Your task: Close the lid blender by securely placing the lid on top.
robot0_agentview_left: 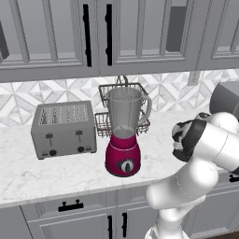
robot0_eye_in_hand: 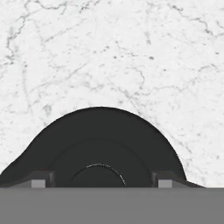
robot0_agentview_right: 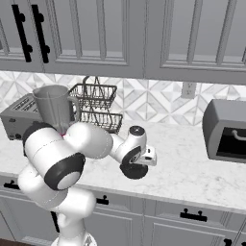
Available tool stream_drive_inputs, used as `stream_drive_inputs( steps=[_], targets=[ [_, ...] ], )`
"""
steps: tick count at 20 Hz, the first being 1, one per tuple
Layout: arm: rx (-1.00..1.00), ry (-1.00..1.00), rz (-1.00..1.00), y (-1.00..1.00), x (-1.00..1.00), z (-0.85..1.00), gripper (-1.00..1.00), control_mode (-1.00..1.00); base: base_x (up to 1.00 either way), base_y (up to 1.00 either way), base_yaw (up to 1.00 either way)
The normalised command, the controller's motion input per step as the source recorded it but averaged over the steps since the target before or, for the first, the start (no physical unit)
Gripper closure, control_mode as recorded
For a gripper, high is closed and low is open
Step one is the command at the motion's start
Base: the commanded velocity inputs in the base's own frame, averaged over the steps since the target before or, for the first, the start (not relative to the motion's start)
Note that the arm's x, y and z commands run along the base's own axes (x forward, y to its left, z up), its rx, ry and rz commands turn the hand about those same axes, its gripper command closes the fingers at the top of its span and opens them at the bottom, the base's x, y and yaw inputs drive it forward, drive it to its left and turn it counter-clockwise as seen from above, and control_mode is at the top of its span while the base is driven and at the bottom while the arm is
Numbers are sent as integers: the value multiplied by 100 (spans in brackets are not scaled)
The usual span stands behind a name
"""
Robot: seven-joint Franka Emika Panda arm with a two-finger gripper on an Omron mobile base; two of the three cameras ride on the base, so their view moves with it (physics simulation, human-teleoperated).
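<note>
Left base view: tall translucent grey blender on a rounded magenta-red base with a grey dial, jar mouth open, no cover on it. Well off to the side of the hand, past the bent white elbow; grey four-slot toaster farther out still, wire basket behind the jar.

Right base view: two-finger gripper down low over the white marble counter, the small flat round black lid directly under the wrist, apparently off the stone or barely above it. Jar back behind the arm's shoulder and higher than the hand; dark grey microwave out on the opposite side.

Hand view: black disc, its raised centre sitting right between the two dark finger tips, marble beyond it. Fingers spread to less than the disc's width, its edges reaching out past them; whether truly clamped, cannot tell for sure.

Step in hand, by the look of it: the pick-up of the lid. Next move calls for a firm grip, a lift well above jar height, a swing across to the open mouth, then a level, centred descent.
</note>
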Motion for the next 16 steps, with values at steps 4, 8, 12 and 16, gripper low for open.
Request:
stream_drive_inputs(
  steps=[4, 8, 12, 16],
  targets=[
    [0, 2, 0, 4, -26, -44, 100, -100, 0, 0, 0],
    [0, 1, 0, 11, -39, -42, 100, -100, 0, 0, 0],
    [-3, 0, -1, 29, -43, -46, 100, -100, 0, 0, 0],
    [-5, 0, -4, 41, -39, -46, 100, -100, 0, 0, 0]
  ],
)
